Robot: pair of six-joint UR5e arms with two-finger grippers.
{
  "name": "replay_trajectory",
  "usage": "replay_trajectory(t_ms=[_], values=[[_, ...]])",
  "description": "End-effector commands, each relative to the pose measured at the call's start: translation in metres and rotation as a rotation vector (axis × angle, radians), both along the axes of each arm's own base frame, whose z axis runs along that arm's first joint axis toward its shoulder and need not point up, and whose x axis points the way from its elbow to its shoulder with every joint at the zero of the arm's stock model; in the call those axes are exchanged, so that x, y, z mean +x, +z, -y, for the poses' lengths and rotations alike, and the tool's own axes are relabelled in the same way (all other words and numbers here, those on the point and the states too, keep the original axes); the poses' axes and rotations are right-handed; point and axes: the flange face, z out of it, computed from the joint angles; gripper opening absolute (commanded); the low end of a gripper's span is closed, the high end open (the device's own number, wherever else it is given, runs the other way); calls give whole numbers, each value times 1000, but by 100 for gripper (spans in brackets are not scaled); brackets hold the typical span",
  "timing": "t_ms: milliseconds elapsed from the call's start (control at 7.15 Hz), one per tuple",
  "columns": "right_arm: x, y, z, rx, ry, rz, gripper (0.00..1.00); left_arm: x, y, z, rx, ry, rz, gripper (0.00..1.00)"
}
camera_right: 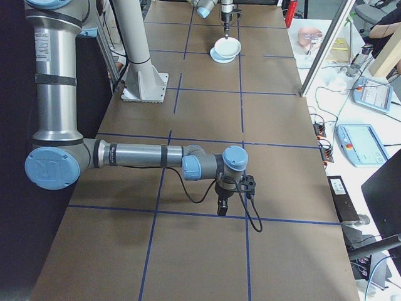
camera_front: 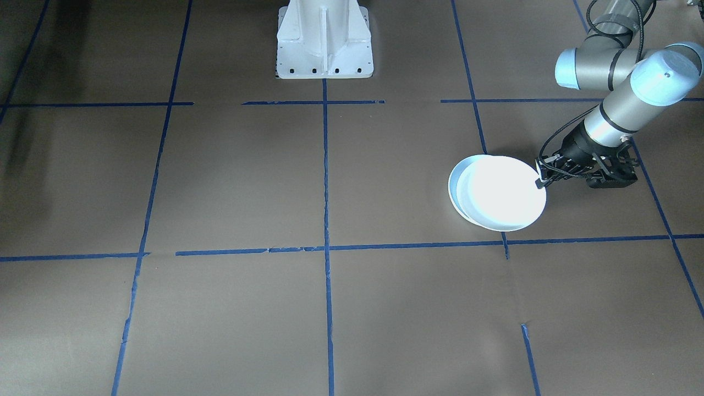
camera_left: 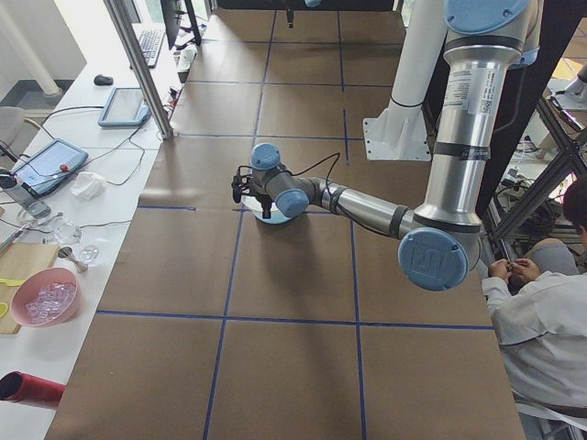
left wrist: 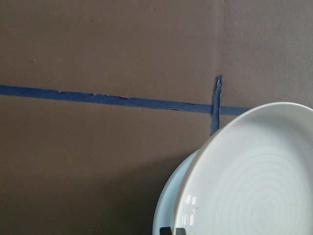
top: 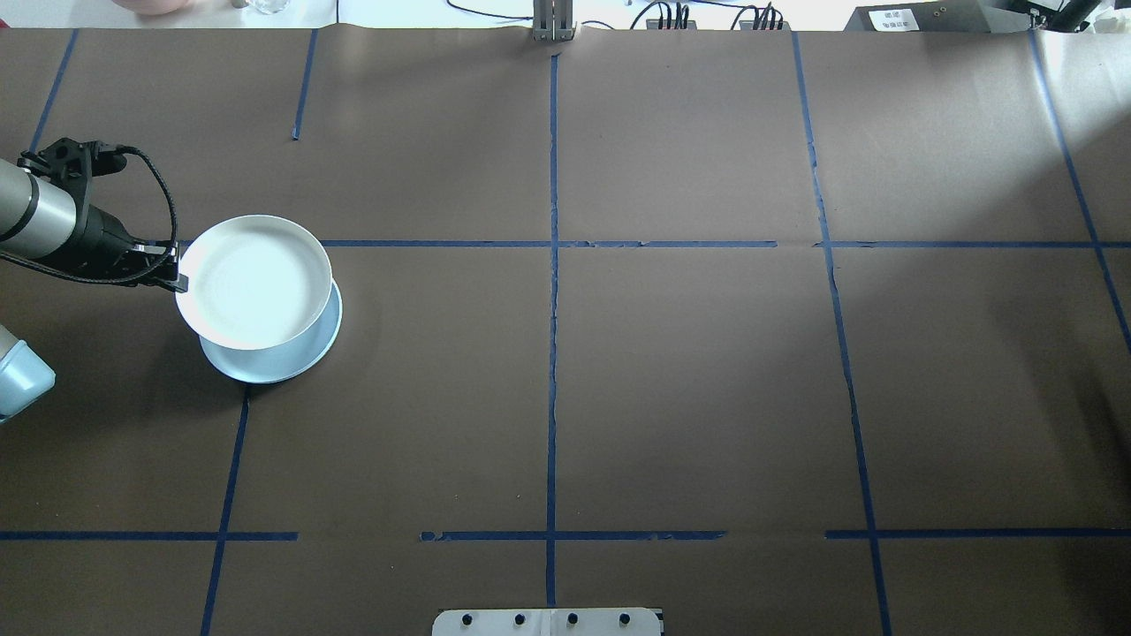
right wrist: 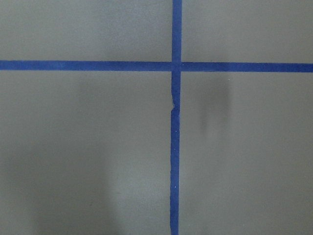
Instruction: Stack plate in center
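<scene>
Left end effector [top: 177, 276] clamps white plate [top: 254, 281] rim above blue plate [top: 278, 360]; right's state unclear

Table: brown table [top: 689, 371], blue tape lines [top: 553, 353] gridding it.
Side bench: pink bowl [camera_left: 44, 298], tablet [camera_left: 124, 105], possibly.
Person: white sleeve [camera_left: 537, 321].
</scene>
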Motion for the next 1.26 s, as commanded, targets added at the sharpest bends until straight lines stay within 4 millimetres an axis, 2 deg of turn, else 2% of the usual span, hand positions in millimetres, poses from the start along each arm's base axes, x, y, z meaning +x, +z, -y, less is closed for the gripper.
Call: replay_trajectory(t_ms=[0, 1118], values=[[0, 0, 0, 0, 0, 0, 100, 1, 0, 1, -1, 1, -1, 0], [0, 0, 0, 0, 0, 0, 100, 2, 2, -6, -33, 38, -28, 0]])
